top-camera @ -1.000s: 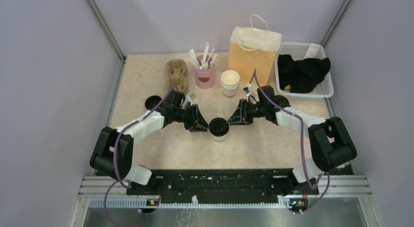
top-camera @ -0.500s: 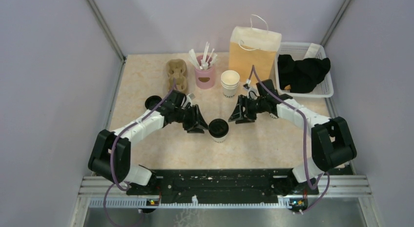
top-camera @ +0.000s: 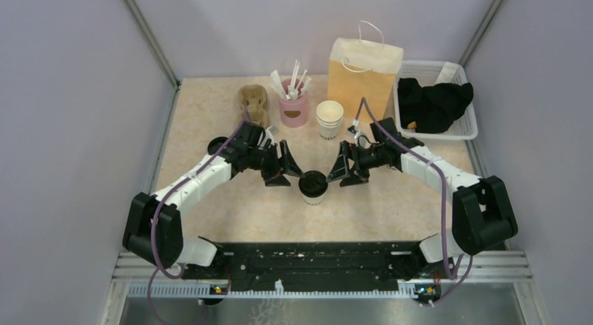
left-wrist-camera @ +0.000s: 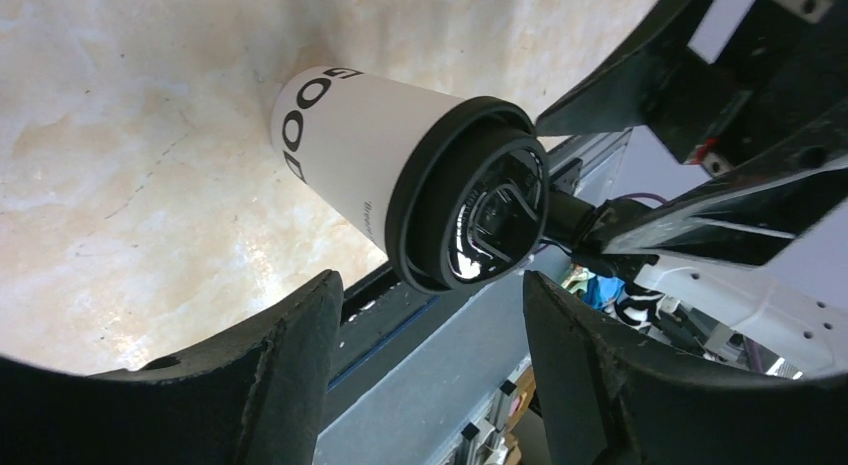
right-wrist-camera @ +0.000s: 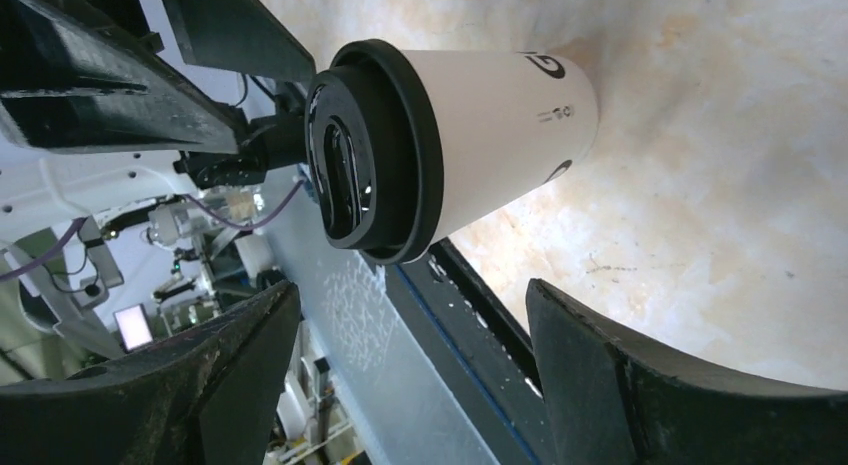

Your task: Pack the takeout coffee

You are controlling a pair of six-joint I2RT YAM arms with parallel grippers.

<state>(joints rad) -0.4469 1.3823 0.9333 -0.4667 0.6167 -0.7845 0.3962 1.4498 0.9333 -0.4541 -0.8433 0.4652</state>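
One takeout coffee (top-camera: 312, 186), a white paper cup with dark lettering and a black lid, stands upright mid-table. My left gripper (top-camera: 288, 170) hangs just left of its lid and my right gripper (top-camera: 340, 171) just right of it, both open and apart from the cup. In the left wrist view the cup (left-wrist-camera: 372, 150) lies beyond the left gripper (left-wrist-camera: 430, 305), with nothing between the spread fingers. The right wrist view shows the same cup (right-wrist-camera: 500, 115) ahead of the right gripper (right-wrist-camera: 410, 310), whose fingers are wide and empty.
At the back stand a brown paper bag (top-camera: 363, 70), a stack of lidless white cups (top-camera: 329, 119), a pink holder of stirrers (top-camera: 294, 110) and a cardboard cup carrier (top-camera: 253, 101). A white basket (top-camera: 467, 133) with black cloth sits back right. A loose black lid (top-camera: 219, 145) lies left.
Both grippers have opened wide beside the cup's lid. The left arm has shifted slightly toward the back, the right slightly toward the front. The cup has stayed in place.
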